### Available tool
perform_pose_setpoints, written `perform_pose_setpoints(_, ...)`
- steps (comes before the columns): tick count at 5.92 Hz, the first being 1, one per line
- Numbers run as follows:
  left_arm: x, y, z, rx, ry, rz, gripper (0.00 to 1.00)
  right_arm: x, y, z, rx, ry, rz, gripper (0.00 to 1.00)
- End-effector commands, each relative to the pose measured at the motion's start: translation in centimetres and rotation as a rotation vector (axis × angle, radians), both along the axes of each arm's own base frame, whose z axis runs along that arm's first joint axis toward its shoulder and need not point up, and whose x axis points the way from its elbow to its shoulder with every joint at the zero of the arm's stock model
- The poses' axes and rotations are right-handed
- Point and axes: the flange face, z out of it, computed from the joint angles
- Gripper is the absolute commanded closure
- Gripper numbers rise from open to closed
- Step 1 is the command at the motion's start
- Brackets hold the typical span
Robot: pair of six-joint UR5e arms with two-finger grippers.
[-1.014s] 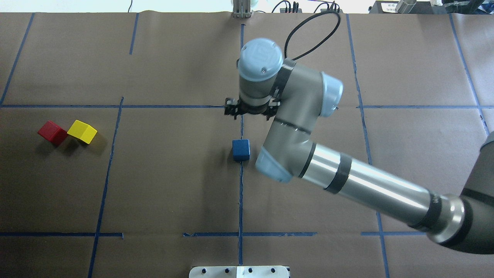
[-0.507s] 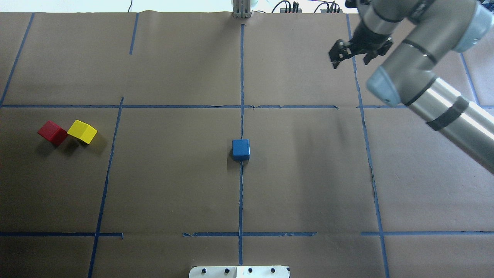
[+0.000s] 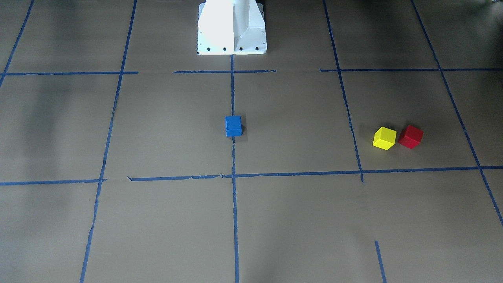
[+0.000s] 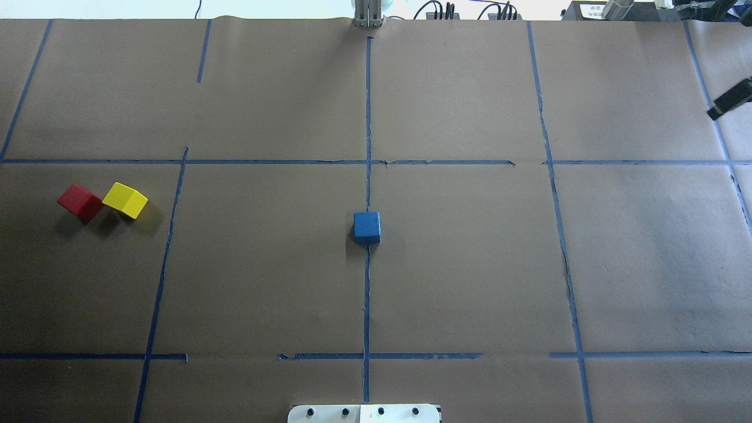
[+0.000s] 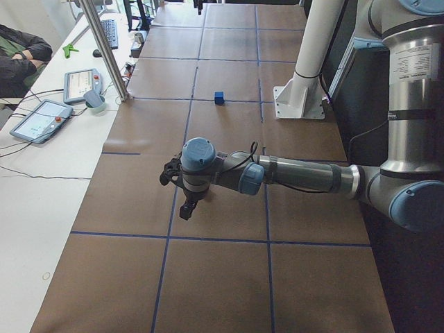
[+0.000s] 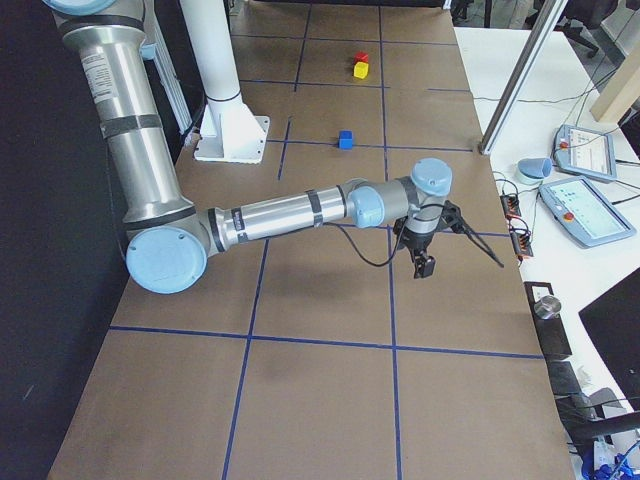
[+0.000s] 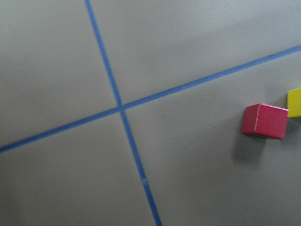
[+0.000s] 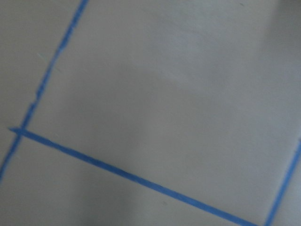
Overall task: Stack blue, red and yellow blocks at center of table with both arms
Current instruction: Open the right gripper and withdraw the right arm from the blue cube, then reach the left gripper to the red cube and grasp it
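The blue block [image 4: 366,228] sits alone on the tape line at the table's centre, also in the front view [image 3: 233,125]. The red block [image 4: 79,201] and yellow block [image 4: 125,200] lie side by side, touching, at the left; both show in the front view, red [image 3: 410,136] and yellow [image 3: 384,138]. The left wrist view has the red block [image 7: 265,121] at its right edge. My left gripper [image 5: 187,205] hangs over the table's left end; I cannot tell its state. Of my right gripper [image 6: 425,262] only a dark finger [image 4: 728,100] shows overhead; I cannot tell its state.
The white robot base [image 3: 232,27] stands at the table's near edge, behind the centre. Blue tape lines grid the brown table. A side bench with teach pendants [image 5: 41,118] and a metal post [image 5: 104,48] runs along the far edge.
My right arm has swung away from above the blue block, back and to the right, almost out of the overhead view. The blocks have not moved.
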Motion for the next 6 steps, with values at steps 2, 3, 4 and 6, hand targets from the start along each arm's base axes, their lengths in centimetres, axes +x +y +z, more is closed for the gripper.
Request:
perform_pose_setpoints(2, 15.1, -1.1, -5.3, 0.075, 0.048, 0.001, 0.00, 5.9, 8.4, 7.6, -0.066, 0.012, 0.014, 0.00)
perform_pose_setpoints(3, 19.1, -1.1, -5.3, 0.099, -0.008, 0.009, 0.00, 5.9, 8.3, 7.6, -0.067, 0.011, 0.015, 0.00)
perform_pose_setpoints(4, 20.6, -1.7, -3.9, 0.072, -0.019, 0.026, 0.00, 5.9, 8.2, 7.5, -0.068, 0.011, 0.016, 0.00)
perform_pose_setpoints(6, 23.1, -1.1, -1.7, -0.041, -0.006, -0.018, 0.03, 5.8, 8.2, 7.4, -0.068, 0.001, 0.016, 0.00)
